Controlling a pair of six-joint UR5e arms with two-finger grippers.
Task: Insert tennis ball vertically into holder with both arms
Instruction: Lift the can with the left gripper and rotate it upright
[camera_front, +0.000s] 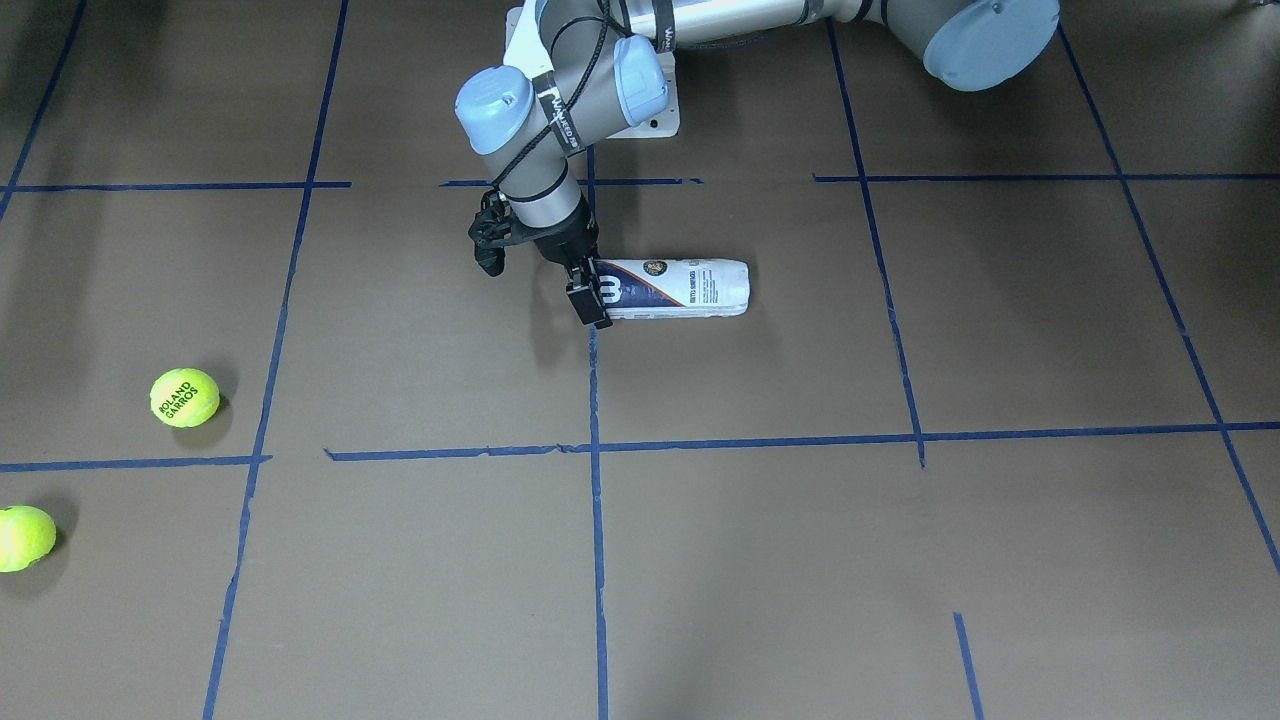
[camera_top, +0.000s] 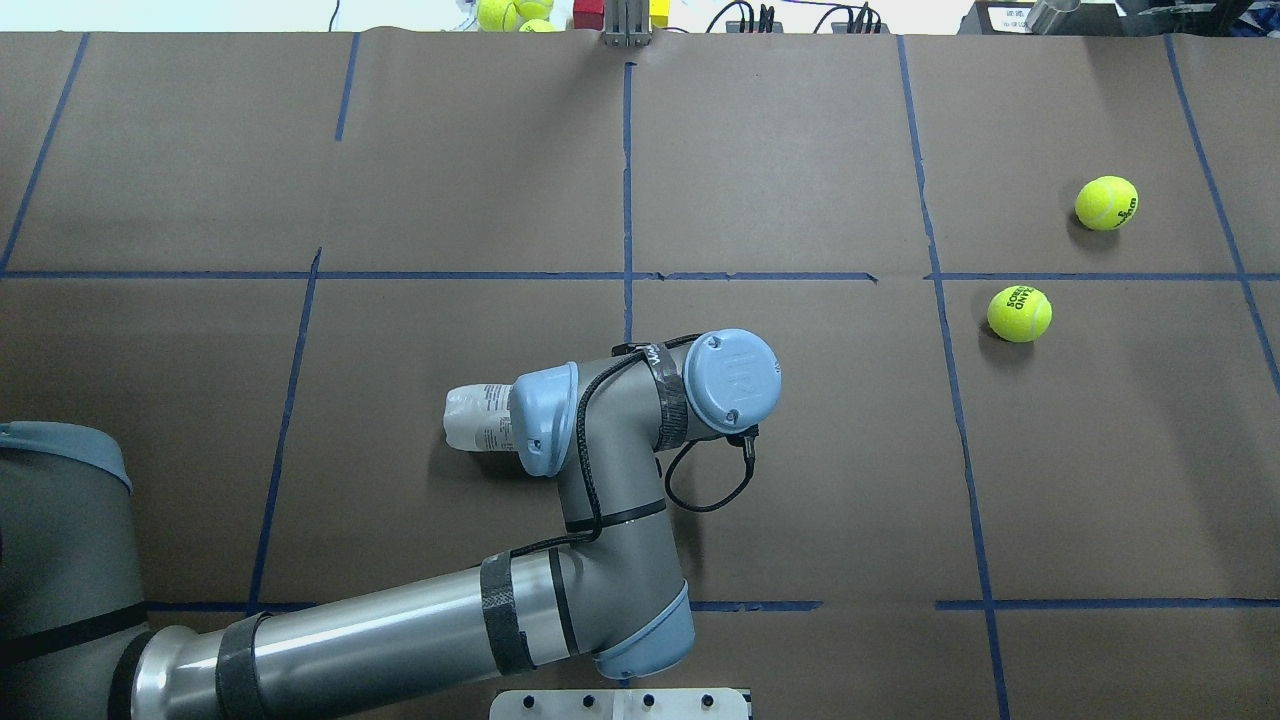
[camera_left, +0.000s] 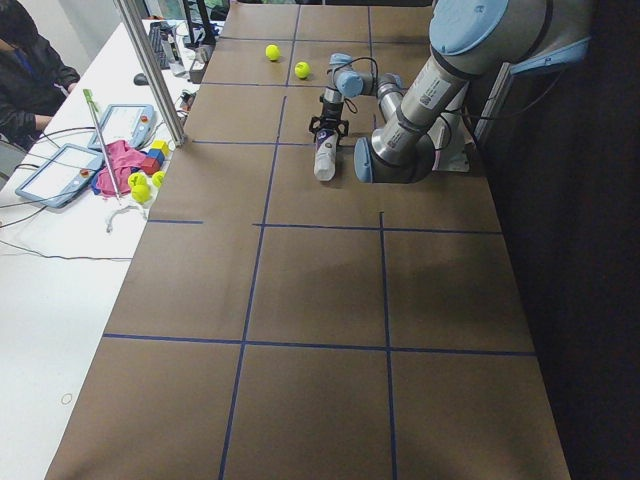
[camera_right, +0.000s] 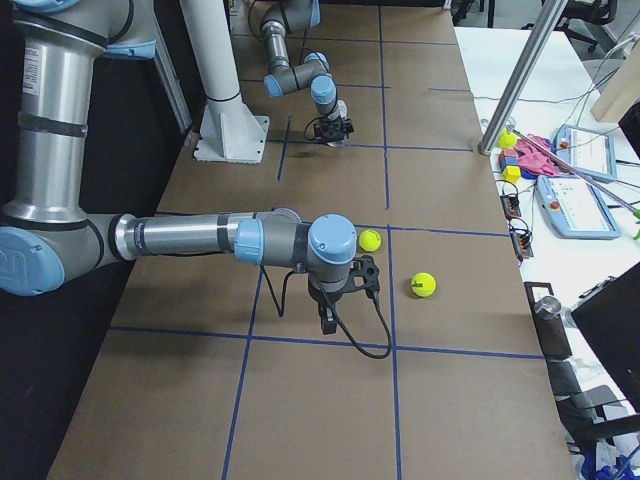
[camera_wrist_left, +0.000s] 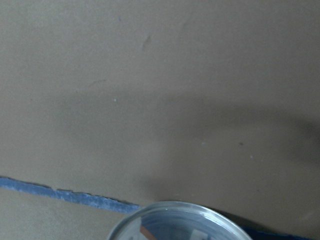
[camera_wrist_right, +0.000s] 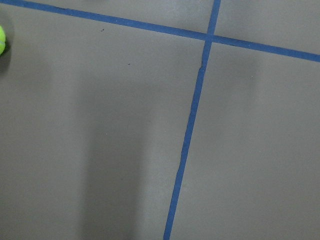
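Observation:
The holder (camera_front: 690, 288) lies on its side on the brown table, partly under my left arm in the overhead view (camera_top: 470, 418). My left gripper (camera_front: 590, 298) reaches down at the holder's end nearest the W logo, with one black finger across that end. I cannot tell whether it grips. The holder's rim (camera_wrist_left: 175, 220) shows at the bottom of the left wrist view. Two yellow tennis balls (camera_front: 184, 397) (camera_front: 22, 538) lie far off on my right side. My right gripper (camera_right: 328, 322) hovers near them, and I cannot tell whether it is open or shut.
Blue tape lines grid the table. The white pedestal (camera_right: 225, 90) stands at the robot's edge. A side bench holds tablets, coloured blocks and spare balls (camera_left: 140, 185) behind a metal post (camera_left: 150, 70). A person sits at the far left of the exterior left view.

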